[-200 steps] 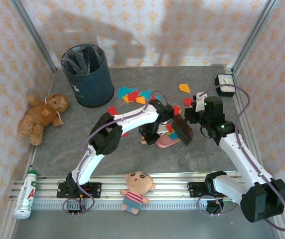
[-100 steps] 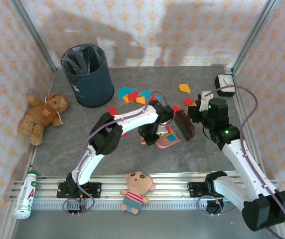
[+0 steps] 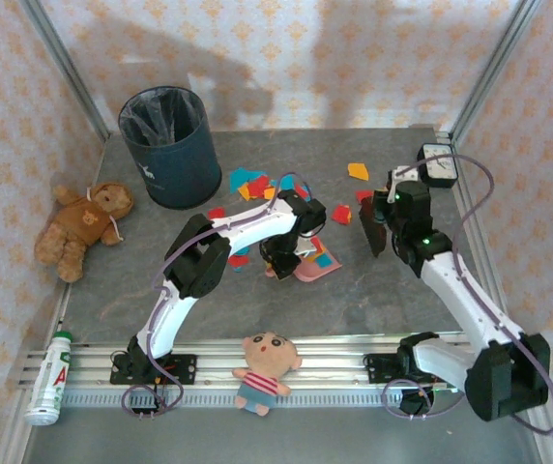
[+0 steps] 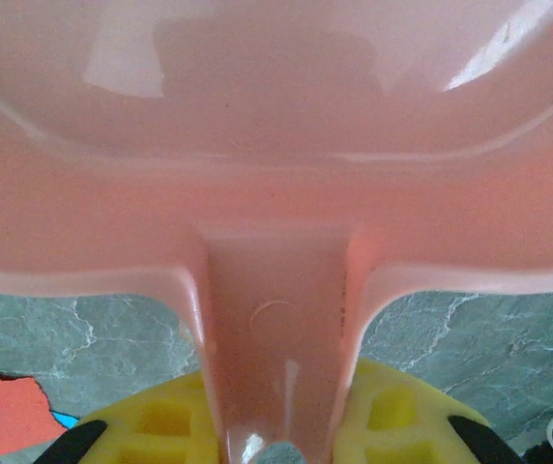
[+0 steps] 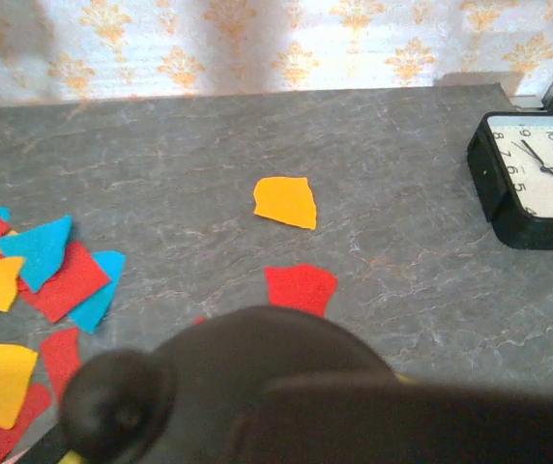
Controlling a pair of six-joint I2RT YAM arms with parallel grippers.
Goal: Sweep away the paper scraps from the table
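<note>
Top external view: the left gripper reaches to the middle of the dark grey mottled stone-look table and pinches the handle of a pink plastic dustpan. The dustpan lies on the surface with a few blue, red and yellow pieces on it. The right gripper is pressed together on a dark brush, held just right of the dustpan and apart from it. The small flat coloured paper scraps lie mostly in a cluster behind the dustpan, between it and a dark blue round bin. A single orange scrap sits farther back, near a black square clock. A brown teddy bear lies at the left edge, and a small cloth doll and a white bottle rest on the aluminium rail in front

Left wrist view: yellow fingers clamp both sides of the dustpan's handle, with a red scrap on the stone at lower left

Right wrist view: the brush's dark top sits in the foreground. Beyond it the orange scrap and a red one lie apart, a blue, red and yellow heap is at left and the clock at right
</note>
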